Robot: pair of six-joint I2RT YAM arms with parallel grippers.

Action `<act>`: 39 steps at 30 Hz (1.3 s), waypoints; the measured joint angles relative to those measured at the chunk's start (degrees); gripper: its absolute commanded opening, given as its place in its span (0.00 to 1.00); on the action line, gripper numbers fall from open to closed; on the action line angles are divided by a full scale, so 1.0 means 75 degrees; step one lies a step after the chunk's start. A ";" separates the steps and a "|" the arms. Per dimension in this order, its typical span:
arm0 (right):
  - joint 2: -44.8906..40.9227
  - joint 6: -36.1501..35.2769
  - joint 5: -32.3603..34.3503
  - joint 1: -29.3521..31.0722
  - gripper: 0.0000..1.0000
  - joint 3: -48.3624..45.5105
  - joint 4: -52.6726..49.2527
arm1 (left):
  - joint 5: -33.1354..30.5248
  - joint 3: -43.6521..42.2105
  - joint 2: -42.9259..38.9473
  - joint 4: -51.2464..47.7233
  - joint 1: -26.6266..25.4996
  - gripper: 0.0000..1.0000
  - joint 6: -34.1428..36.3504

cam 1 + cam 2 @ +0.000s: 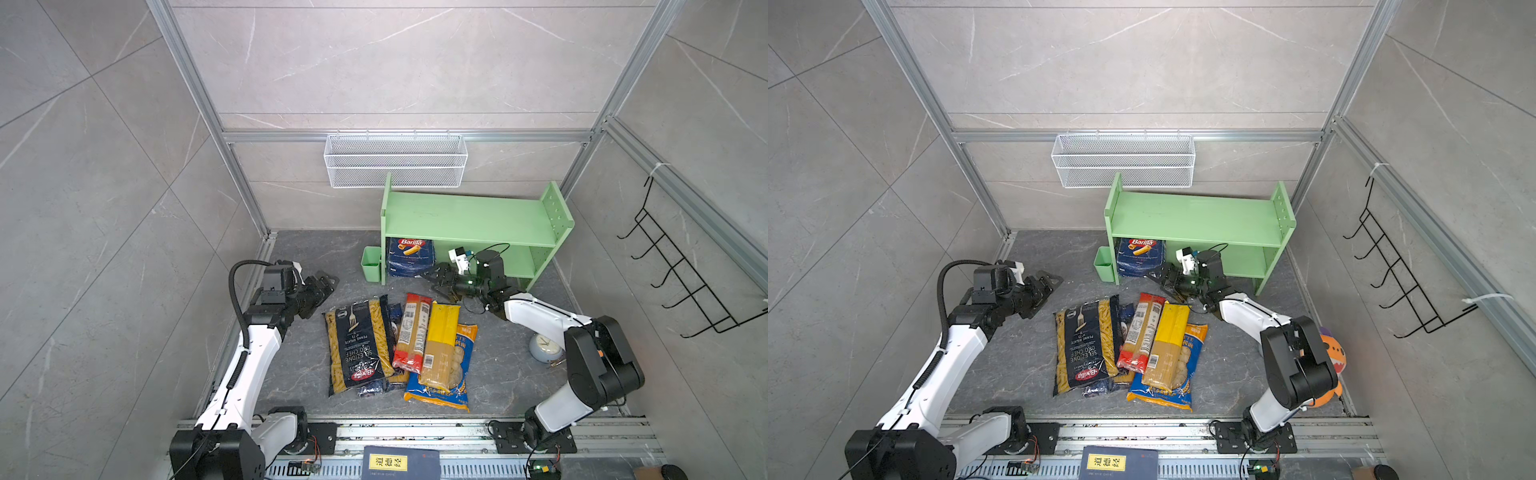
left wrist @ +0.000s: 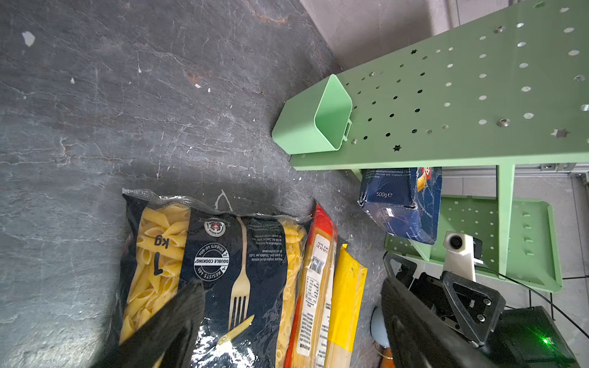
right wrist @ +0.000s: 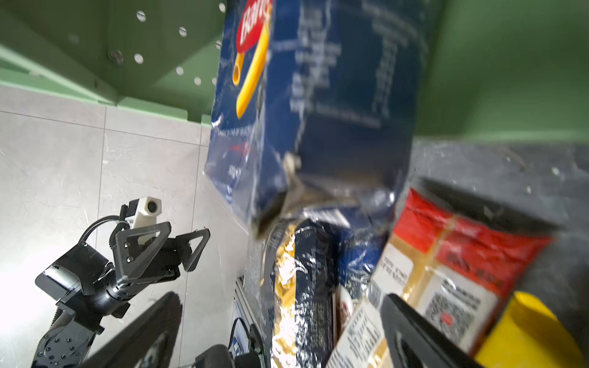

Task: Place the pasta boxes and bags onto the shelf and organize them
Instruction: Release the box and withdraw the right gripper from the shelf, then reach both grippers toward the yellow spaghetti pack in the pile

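Note:
The light green shelf stands at the back right. The dark blue Barilla pasta box sits upright at the left end of its lower tier. On the floor in front lie the bags: the black penne bag, a red-ended spaghetti pack, a yellow spaghetti pack and the blue-orange bag under it. A dark blue pack peeks out between them. My right gripper is open and empty, just right of the box. My left gripper hangs open above the penne bag's far end.
A small green cup hangs on the shelf's left panel. A white wire basket is on the back wall and a black wire rack on the right wall. A pale clock, an orange plush and a dark book lie nearby.

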 measured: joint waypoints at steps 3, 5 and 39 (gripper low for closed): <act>-0.0411 -0.0175 0.0006 0.0000 0.99 -0.0204 -0.0463 | -0.0003 -0.0189 -0.0236 -0.0073 0.0000 0.89 -0.0017; -0.0659 -0.0323 0.0035 0.0009 0.99 -0.0291 -0.0839 | -0.0003 -0.0335 -0.0440 -0.0137 0.0000 0.89 -0.0050; -0.4756 -0.1626 0.1440 0.1623 0.98 -0.1958 -0.6677 | -0.4401 -0.0956 0.0000 -0.0647 -0.7248 0.85 -0.2471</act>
